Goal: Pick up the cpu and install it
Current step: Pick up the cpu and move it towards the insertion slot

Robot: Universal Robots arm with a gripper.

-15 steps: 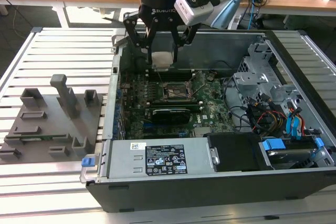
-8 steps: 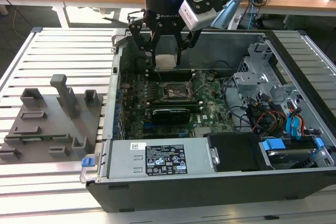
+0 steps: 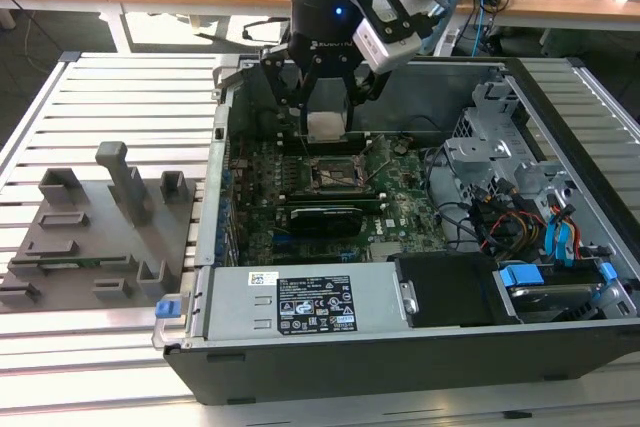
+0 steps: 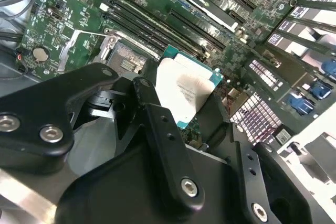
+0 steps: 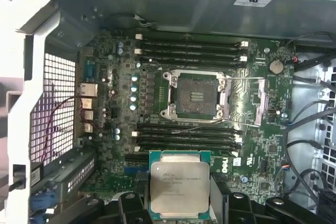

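The cpu (image 3: 327, 128) is a flat square chip with a silvery top and a thin green rim. It is held between the black fingers of my gripper (image 3: 328, 123), which is shut on it. It hangs inside the open computer case, well above the motherboard and slightly behind the socket (image 3: 335, 175) as the exterior view shows it. In the first wrist view the cpu (image 5: 178, 184) sits apart from the open, empty socket (image 5: 197, 97), whose metal frame and lever are lifted. The second wrist view shows the cpu (image 4: 185, 90) tilted beside the socket (image 4: 125, 57).
Grey fixture blocks (image 3: 100, 227) lie on the slatted table at the exterior view's left. Inside the case, a drive cage (image 3: 500, 142) and bundled cables (image 3: 520, 222) stand at the exterior view's right, and the power supply (image 3: 300, 312) fills the near side. Memory slots (image 5: 189, 51) flank the socket.
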